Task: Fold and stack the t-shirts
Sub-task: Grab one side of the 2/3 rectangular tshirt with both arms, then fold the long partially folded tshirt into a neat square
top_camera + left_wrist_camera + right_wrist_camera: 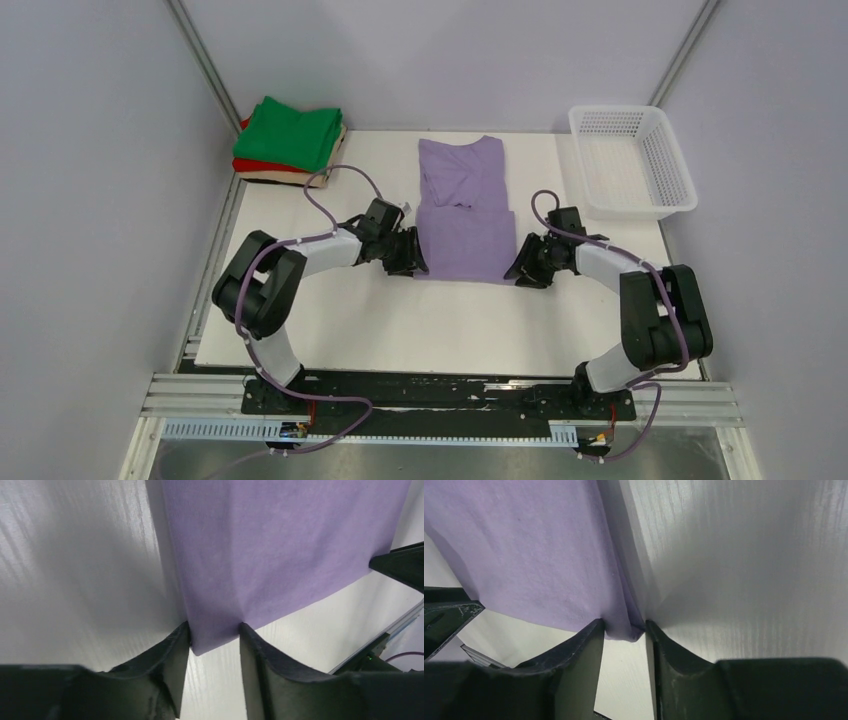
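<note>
Top view: locate lavender t-shirt [465,215] flat on table [350,330], left gripper [417,264] and right gripper [516,272] at its near corners.
Left wrist: half-narrow jaws straddling hem corner, cloth touching both fingers [172,655]; hold unconfirmed.
Right wrist: likewise, corner bunched.
Close fully before lifting; raise both corners level, fold away evenly.

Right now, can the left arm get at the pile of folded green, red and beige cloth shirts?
Probably yes, once free: the left gripper is closing on a corner of the lavender cloth t-shirt, and only bare table lies before the pile.
</note>
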Action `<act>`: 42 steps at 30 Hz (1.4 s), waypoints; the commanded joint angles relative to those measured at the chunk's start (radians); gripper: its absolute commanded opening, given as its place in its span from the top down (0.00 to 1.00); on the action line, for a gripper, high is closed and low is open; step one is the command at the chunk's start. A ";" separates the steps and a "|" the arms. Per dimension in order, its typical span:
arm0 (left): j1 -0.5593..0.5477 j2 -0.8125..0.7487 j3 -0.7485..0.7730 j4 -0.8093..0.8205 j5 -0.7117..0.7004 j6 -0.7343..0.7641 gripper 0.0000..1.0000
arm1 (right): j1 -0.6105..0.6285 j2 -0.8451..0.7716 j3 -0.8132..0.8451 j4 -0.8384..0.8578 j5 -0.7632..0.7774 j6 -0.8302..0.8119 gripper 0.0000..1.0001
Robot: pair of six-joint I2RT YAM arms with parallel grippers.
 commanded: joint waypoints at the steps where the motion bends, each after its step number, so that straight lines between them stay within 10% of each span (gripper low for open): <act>1: -0.018 0.065 0.004 0.014 -0.002 0.000 0.55 | 0.018 0.035 -0.008 0.050 0.018 0.016 0.63; 9: -0.029 0.079 -0.024 0.045 -0.028 -0.031 1.00 | 0.045 0.055 -0.022 0.049 0.054 0.015 0.87; 12: -0.030 0.049 -0.048 0.045 -0.035 -0.039 1.00 | 0.050 0.021 -0.037 0.026 0.044 0.006 0.99; 27: -0.114 -0.611 -0.208 -0.208 -0.003 -0.089 1.00 | 0.094 -0.490 -0.023 -0.303 -0.194 -0.087 1.00; 42: 0.142 -0.396 0.089 0.015 -0.043 0.004 1.00 | -0.038 -0.090 0.455 -0.121 -0.354 -0.089 1.00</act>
